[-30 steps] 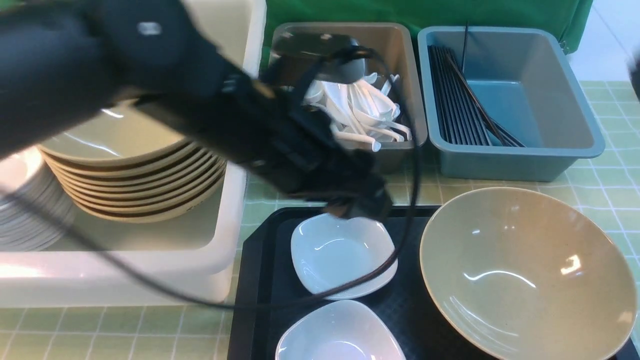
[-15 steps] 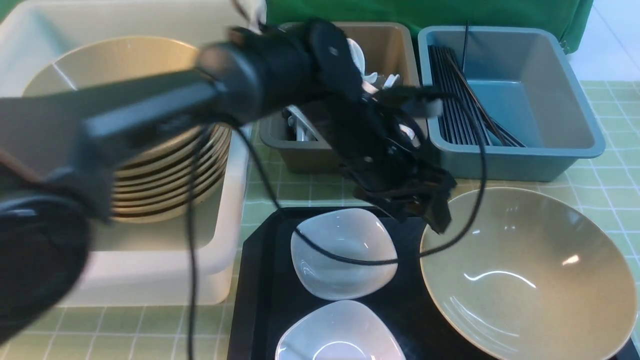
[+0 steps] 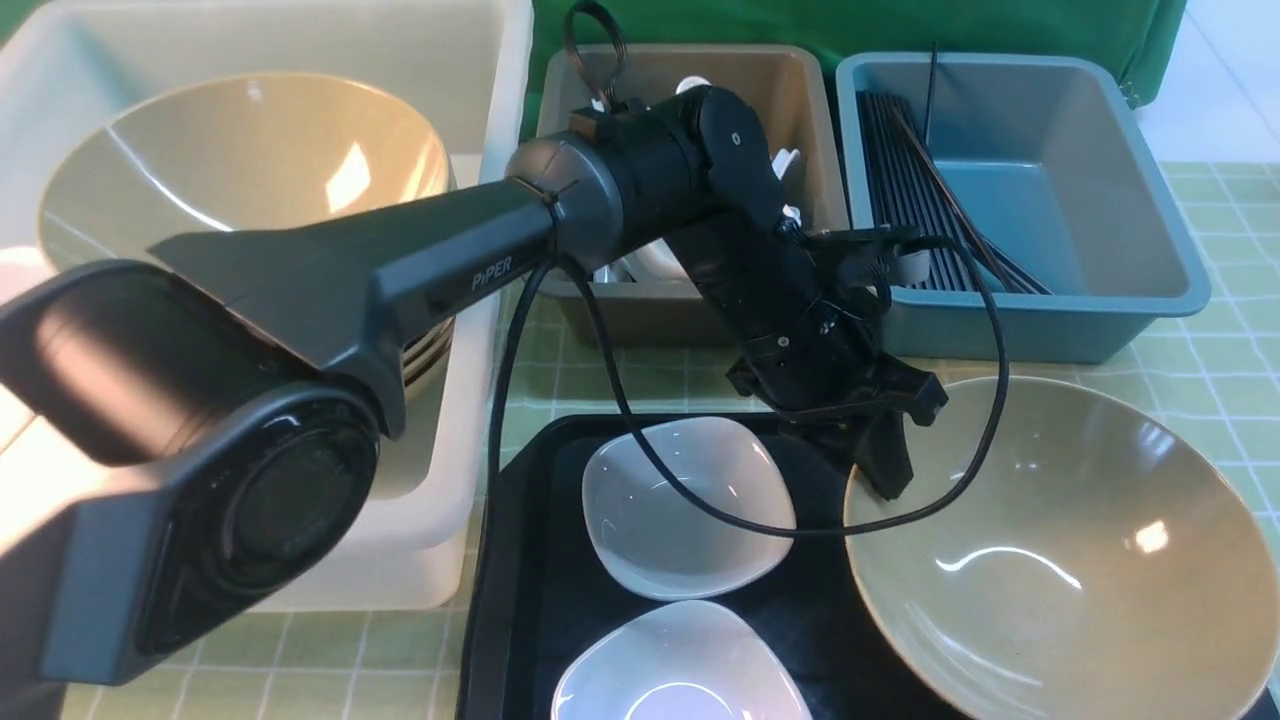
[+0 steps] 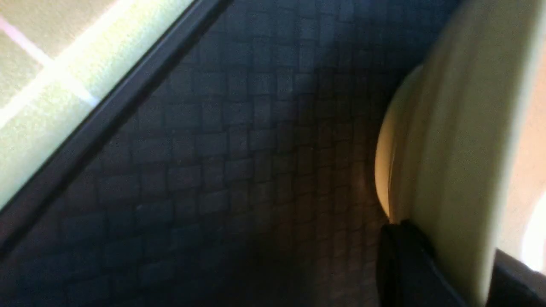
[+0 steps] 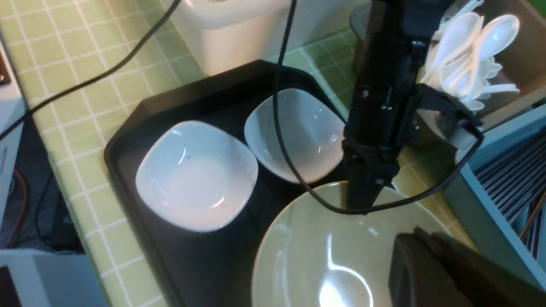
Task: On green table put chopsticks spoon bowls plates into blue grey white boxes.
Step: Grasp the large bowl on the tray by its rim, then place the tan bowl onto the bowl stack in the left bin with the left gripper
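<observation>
Big white box (image 3: 470, 420) fills the upper left of the front view, with a stack of olive bowls (image 3: 240, 170) inside. Next biggest is the olive bowl (image 3: 1060, 560) at lower right, sitting on the black tray (image 3: 520, 600) at bottom centre. The left gripper (image 3: 885, 470) is pinched tight on that bowl's upper-left rim. Blue box (image 3: 1030, 320) with chopsticks (image 3: 915, 210) is upper right, grey box (image 3: 640, 315) with white spoons (image 5: 465, 55) top centre. Two small white dishes (image 3: 685, 505) sit on the tray's left side. The right gripper (image 5: 431, 273) is closed up, with nothing in it that I can see.
</observation>
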### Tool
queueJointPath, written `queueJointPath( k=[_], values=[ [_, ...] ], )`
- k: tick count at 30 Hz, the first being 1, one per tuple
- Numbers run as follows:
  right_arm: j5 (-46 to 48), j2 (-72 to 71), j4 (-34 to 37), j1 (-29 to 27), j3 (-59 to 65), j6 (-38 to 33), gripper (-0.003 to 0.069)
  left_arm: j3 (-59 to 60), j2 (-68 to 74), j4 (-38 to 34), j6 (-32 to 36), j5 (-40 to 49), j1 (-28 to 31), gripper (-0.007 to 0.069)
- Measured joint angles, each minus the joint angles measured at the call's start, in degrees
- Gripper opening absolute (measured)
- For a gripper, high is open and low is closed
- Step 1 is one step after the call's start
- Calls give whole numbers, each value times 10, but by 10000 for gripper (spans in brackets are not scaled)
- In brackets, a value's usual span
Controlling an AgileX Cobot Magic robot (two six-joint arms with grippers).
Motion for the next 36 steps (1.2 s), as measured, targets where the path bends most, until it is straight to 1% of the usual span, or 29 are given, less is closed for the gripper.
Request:
queueJointPath(
  k=[3, 6, 10, 12, 13, 14, 15, 17, 18, 21, 25, 27, 28, 29, 30, 32, 36],
  values=[
    [-5, 0, -1, 0, 0, 0, 32, 0, -16, -7, 11, 7, 4, 16],
    [-8, 0, 1, 0, 0, -5, 36, 0, -52, 1, 18, 15, 18, 17],
    [-28, 0, 38, 0, 0, -41, 38, 1, -132, -9, 8, 17, 69, 17],
    [-37, 4, 75, 0, 0, -81, 41, 3, -185, -12, -6, 18, 113, 17],
    [-38, 5, 79, 0, 0, -88, 41, 3, -185, -12, -8, 19, 117, 17],
    [-45, 15, 113, 0, 0, -106, 43, 16, -241, -14, -17, 18, 162, 17],
    [-49, 23, 128, 0, -1, -113, 44, 28, -271, -16, -21, 18, 189, 17],
    [-51, 33, 142, 0, -3, -120, 44, 44, -302, -17, -22, 18, 219, 17],
    [-52, 53, 161, 0, -13, -131, 46, 76, -351, -19, -23, 21, 270, 17],
    [-59, 81, 191, 0, -32, -149, 50, 135, -420, -21, -23, 31, 366, 17],
    [-71, 115, 234, 0, -52, -153, 56, 203, -469, -39, -23, 39, 526, 17],
    [-75, 122, 242, 1, -53, -151, 56, 213, -469, -47, -23, 38, 560, 17],
    [-78, 130, 244, 0, -53, -149, 56, 229, -467, -57, -23, 32, 604, 17],
    [-79, 137, 245, 0, -53, -149, 56, 239, -464, -62, -23, 28, 630, 17],
    [-79, 137, 245, 0, -53, -149, 56, 240, -463, -63, -23, 26, 633, 17],
    [-78, 145, 244, 0, -53, -148, 55, 253, -456, -62, -23, 24, 662, 17],
    [-69, 155, 244, 0, -53, -138, 25, 268, -433, -43, -30, 25, 665, 17]
  ],
)
